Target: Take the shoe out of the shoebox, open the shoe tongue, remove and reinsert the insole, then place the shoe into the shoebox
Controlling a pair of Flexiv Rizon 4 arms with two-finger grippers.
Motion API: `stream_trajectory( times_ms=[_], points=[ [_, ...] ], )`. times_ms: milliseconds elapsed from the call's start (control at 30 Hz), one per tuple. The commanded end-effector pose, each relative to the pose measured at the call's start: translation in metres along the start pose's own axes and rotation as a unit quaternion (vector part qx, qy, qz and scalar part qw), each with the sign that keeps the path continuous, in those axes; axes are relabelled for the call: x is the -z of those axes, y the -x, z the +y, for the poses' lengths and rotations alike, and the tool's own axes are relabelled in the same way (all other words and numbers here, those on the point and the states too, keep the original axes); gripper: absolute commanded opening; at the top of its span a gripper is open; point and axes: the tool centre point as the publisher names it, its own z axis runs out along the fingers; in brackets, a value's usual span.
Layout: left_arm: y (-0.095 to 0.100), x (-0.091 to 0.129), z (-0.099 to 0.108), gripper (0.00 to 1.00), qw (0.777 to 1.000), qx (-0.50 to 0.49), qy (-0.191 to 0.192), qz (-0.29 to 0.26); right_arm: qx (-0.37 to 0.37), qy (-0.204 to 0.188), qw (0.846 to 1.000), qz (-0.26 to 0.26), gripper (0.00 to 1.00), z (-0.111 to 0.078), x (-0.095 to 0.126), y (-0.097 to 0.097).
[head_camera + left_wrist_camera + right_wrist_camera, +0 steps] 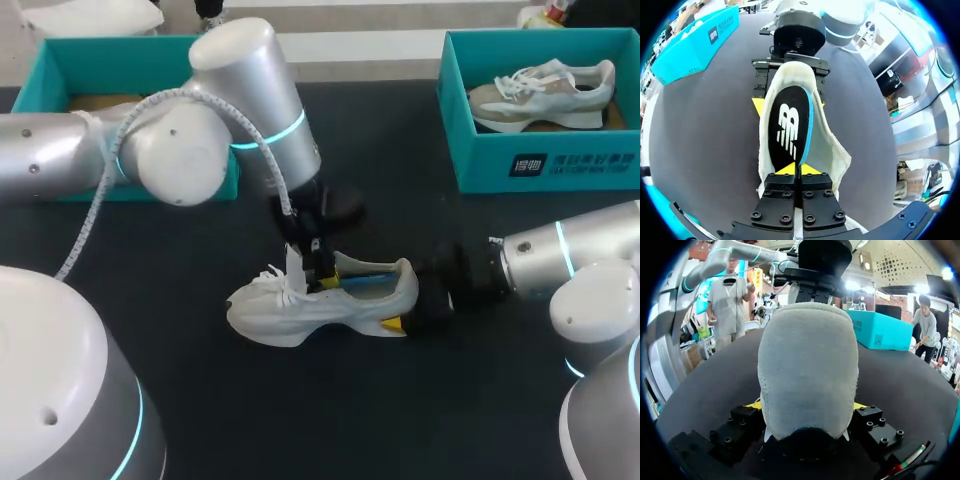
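lying on its sole at the middle of the table (pixel 250 400), the shoe (pixel 300 310) is seen outside both boxes, toe to the left and heel to the right. the left gripper (pixel 320 270) is lowered into the shoe's opening from the far side, just right of the upturned tongue (pixel 295 265). in the left wrist view the left gripper (pixel 799 169) has its fingers drawn together, and the narrow end of the insole (pixel 787 125) appears to be pinched between them; the insole is black with a blue edge, and one long side is tilted up inside the shoe (pixel 832 155). the right gripper (pixel 410 315) is brought in from the right and is clamped on the heel, one yellow tip on each side. this is borne out in the right wrist view, where the heel of the shoe (pixel 807 365) is held between the fingers of the right gripper (pixel 807 405). the left box (pixel 50 70) is placed at the far left. the right box (pixel 540 165) is placed at the far right, and a second shoe (pixel 545 95) is held in it.
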Motion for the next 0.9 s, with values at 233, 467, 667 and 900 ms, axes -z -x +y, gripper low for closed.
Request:
stream_trajectory(
  times_ms=[233, 467, 667, 900],
  points=[
    [-0.019, 0.024, 0.004, 0.00, 0.999, -0.014, -0.044, 0.010, 0.000, -0.002, 1.000, -0.001, 0.00, -0.010, -0.004, 0.002],
    [-0.020, 0.029, -0.015, 0.00, 0.997, -0.021, -0.073, 0.020, 0.000, -0.002, 1.000, -0.001, 0.00, -0.010, -0.004, 0.002],
    [-0.029, 0.035, -0.038, 0.00, 0.995, -0.040, -0.091, 0.028, 0.000, -0.002, 1.000, -0.001, 0.00, -0.010, -0.004, 0.002],
    [-0.033, 0.040, -0.059, 0.00, 0.992, -0.050, -0.109, 0.032, 0.000, -0.002, 1.000, -0.001, 0.00, -0.010, -0.004, 0.002]
  ],
)
